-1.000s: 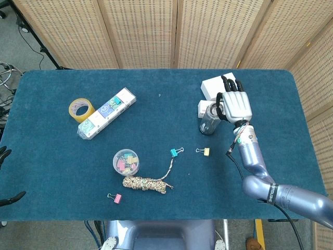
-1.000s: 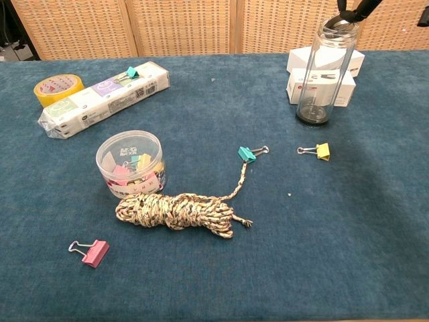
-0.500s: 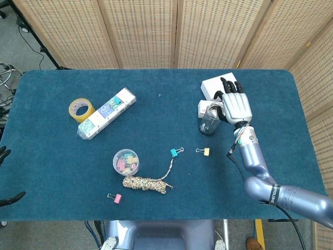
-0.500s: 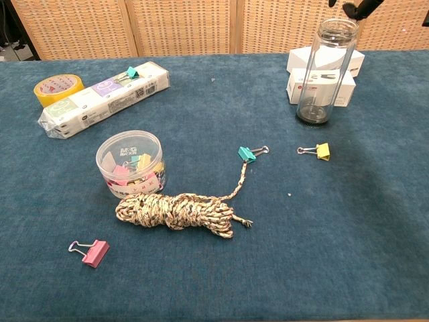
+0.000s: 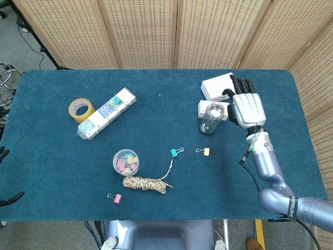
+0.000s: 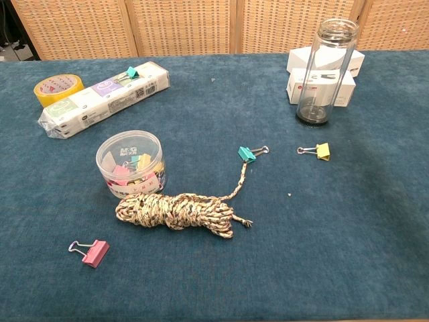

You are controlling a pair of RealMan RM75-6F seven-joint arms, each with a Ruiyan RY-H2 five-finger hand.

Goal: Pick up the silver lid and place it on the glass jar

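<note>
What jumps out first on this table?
The robot's white right hand hangs over the table's right side, fingers spread, just right of a tall glass jar standing before two white boxes. Near the front lie a coiled rope and a tub of clips.

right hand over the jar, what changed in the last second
The right hand has moved off the glass jar, away to the jar's right in the head view, and has left the chest view. Its fingers no longer touch the jar's mouth. The jar stands upright in the same spot in front of the white boxes. The clips, rope, tape and tub have not moved.
</note>
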